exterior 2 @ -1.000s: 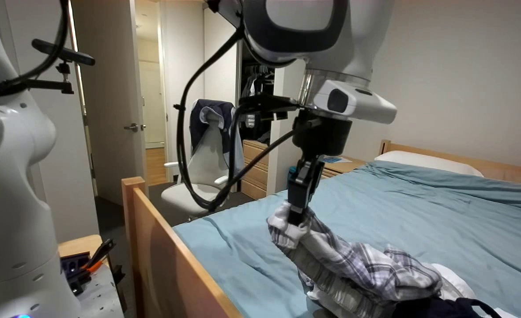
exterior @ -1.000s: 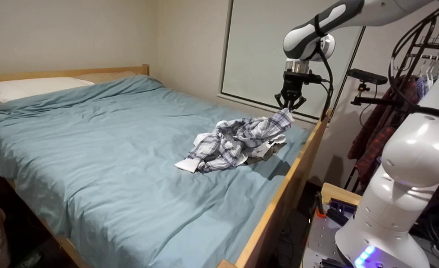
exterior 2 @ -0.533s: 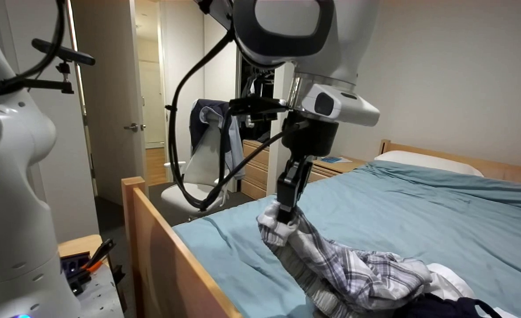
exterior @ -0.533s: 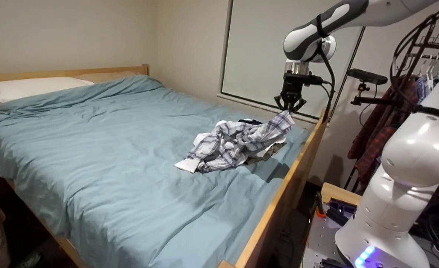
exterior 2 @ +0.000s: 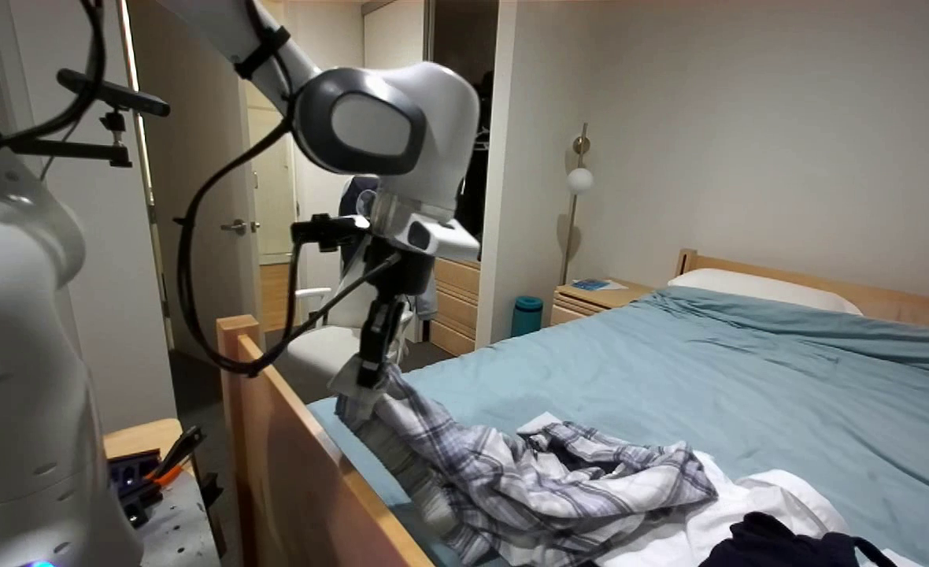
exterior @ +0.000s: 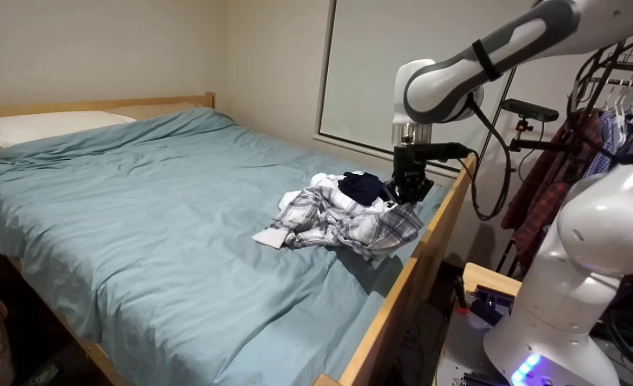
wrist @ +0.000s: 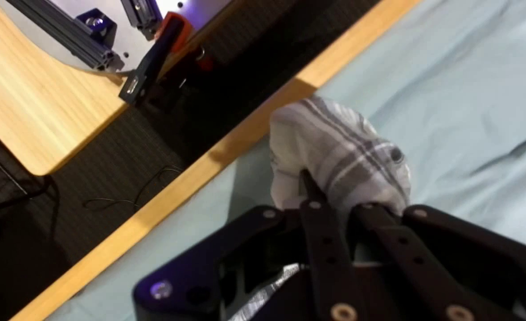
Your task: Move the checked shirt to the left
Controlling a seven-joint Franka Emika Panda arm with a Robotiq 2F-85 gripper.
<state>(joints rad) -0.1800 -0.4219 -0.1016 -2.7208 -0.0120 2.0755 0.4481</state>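
Pinching checked shirt (exterior 2: 496, 472) | fingers (exterior 2: 371, 366) downward | arm (exterior 2: 442, 118) bent over bed (exterior 2: 669, 370)

Arm (exterior: 509, 51) stretched out, sloping down to wrist (exterior 2: 417, 193); jaws beneath pinched tight, pointing downward.

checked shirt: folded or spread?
Neither, crumpled: one end of the checked shirt is pinched in the jaws, the rest bunched in creases.

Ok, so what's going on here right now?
The arm has its pincer shut on one end of the shirt, holding that end up near the footboard. The rest of the shirt lies crumpled on the bed, bunched up with a white cloth and a dark cloth. The shirt hasn't been let go yet.
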